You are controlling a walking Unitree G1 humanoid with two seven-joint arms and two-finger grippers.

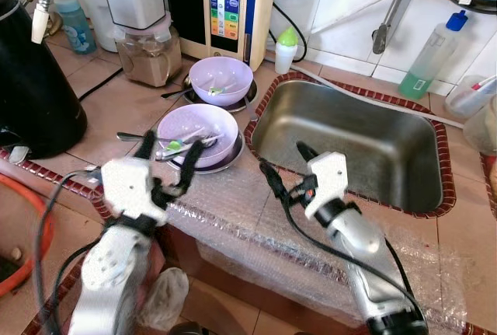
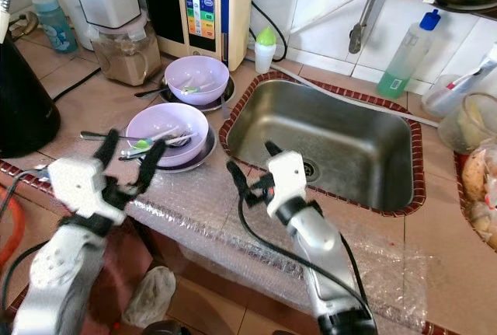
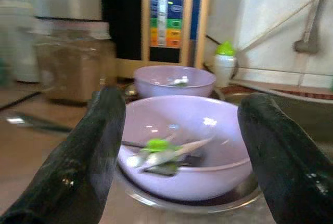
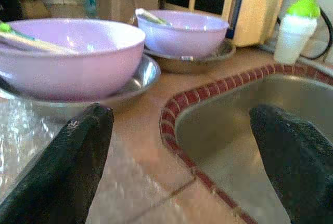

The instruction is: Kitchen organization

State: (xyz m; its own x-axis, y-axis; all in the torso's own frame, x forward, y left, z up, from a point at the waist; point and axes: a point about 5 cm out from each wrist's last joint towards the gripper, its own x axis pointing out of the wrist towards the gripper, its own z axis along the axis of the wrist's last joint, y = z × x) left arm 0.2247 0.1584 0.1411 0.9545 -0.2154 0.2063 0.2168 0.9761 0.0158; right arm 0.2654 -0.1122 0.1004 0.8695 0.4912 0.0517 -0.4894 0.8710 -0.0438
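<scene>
Tiled counter, mid-frame: lilac bowl (image 1: 197, 134) on steel plate (image 1: 230, 158), likely light, slick (utensils loose inside). Best pinched at rim; left gripper (image 1: 170, 160) and right gripper (image 1: 287, 165) both spread, empty.

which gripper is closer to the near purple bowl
Left. The left gripper hangs open at the near purple bowl's front rim, fingers either side. The right gripper, also open, sits apart toward the sink.

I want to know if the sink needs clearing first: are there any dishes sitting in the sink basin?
No, the steel sink basin is bare, while both purple bowls stand on the counter to its left.
</scene>
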